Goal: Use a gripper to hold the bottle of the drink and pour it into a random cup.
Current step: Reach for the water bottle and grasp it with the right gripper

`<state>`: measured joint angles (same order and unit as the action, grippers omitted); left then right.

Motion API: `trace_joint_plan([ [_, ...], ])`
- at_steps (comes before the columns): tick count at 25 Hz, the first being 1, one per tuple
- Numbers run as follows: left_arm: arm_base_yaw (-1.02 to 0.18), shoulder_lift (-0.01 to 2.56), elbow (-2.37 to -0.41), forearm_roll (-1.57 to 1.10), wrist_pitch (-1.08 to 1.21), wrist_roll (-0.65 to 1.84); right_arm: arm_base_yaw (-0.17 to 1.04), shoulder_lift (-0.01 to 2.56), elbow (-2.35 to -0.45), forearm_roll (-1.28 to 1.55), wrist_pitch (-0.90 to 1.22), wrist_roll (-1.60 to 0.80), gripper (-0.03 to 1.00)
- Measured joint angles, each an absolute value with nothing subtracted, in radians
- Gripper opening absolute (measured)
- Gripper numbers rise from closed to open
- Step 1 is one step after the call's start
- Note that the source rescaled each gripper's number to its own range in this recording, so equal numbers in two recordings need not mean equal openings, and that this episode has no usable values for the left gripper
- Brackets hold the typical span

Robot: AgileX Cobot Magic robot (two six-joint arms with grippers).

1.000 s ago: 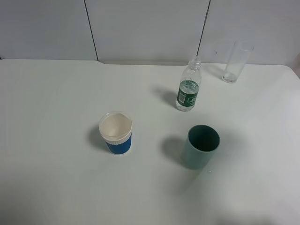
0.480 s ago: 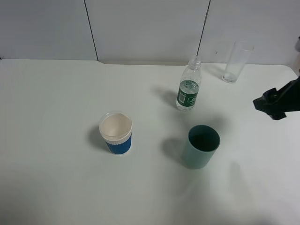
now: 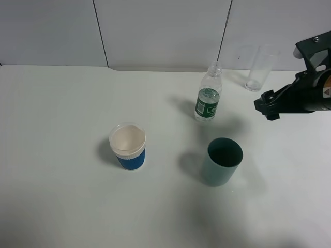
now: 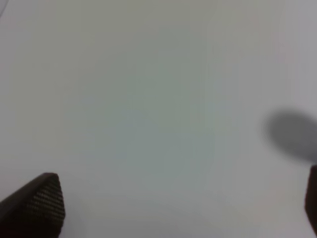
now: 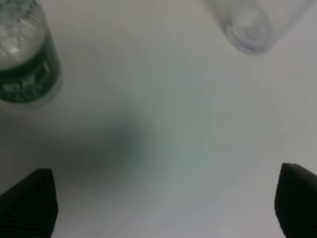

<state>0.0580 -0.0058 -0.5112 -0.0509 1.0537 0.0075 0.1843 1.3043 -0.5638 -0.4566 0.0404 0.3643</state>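
Note:
The bottle of the drink (image 3: 208, 96), clear with a dark green label, stands upright at the back of the white table; the right wrist view also shows the bottle (image 5: 26, 55). The cup (image 3: 128, 146), white inside with a blue sleeve, stands left of centre. My right gripper (image 3: 268, 106) hovers to the right of the bottle, apart from it. Its jaws are open in the right wrist view, where the right gripper (image 5: 163, 204) has nothing between the fingertips. My left gripper (image 4: 173, 208) is open over bare table and does not show in the exterior high view.
A teal-green cup (image 3: 222, 161) stands in front of the bottle, below and left of the right gripper. A tall clear glass (image 3: 259, 67) stands at the back right, also seen as the glass (image 5: 246, 26) in the right wrist view. The table's back edge meets a white wall (image 3: 165, 31).
My right arm has come in from the right edge and moved left towards the bottle, jaws still open. The bottle, cups and glass have not moved.

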Motion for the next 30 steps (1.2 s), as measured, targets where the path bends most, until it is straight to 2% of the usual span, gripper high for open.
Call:
trace_joint_plan([
  [10,0.058,-0.006,-0.511,-0.051,1.054,0.007,0.174,1.451,-0.542,-0.813,-0.273,0.651,1.0],
  [18,0.058,-0.006,-0.511,-0.051,1.054,0.007,0.099,1.562,-0.542,-0.873,-0.399,0.651,1.0],
  [30,0.058,-0.006,-0.511,-0.051,1.054,0.007,0.096,1.693,-0.608,-0.916,-0.463,0.576,1.0],
])
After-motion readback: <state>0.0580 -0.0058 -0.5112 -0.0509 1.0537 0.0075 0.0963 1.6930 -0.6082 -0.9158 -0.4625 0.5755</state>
